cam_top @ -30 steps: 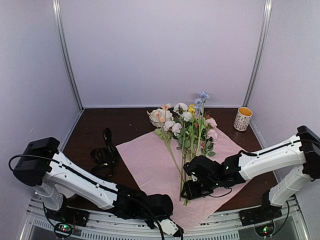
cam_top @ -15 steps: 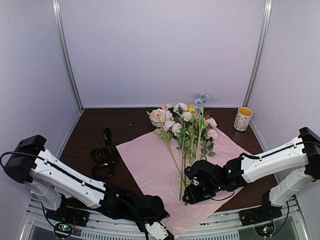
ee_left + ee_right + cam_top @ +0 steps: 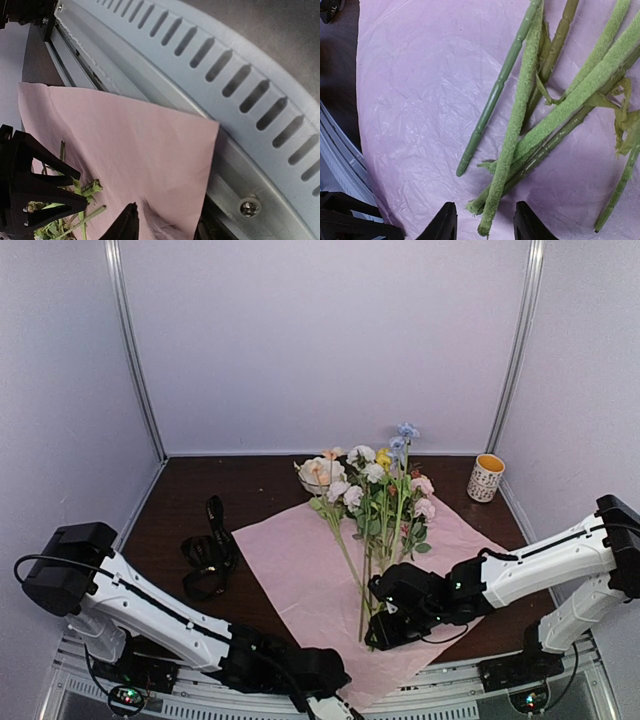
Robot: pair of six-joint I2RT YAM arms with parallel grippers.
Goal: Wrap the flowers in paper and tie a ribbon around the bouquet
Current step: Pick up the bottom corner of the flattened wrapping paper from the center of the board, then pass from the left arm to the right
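Flowers lie on the pink paper spread across the dark counter, blooms toward the back wall and stems pointing at the near edge. The right gripper hangs low over the cut ends with its jaws spread. A fuzzy green stem end sits between the fingertips, and neither fingertip squeezes it. The left gripper sits at the counter's near edge, where the paper's corner juts over the slotted grey rail. Its jaws stand apart with that corner's edge between them, not clamped on the sheet. The black ribbon lies heaped on the bare counter left of the paper, well apart from both grippers.
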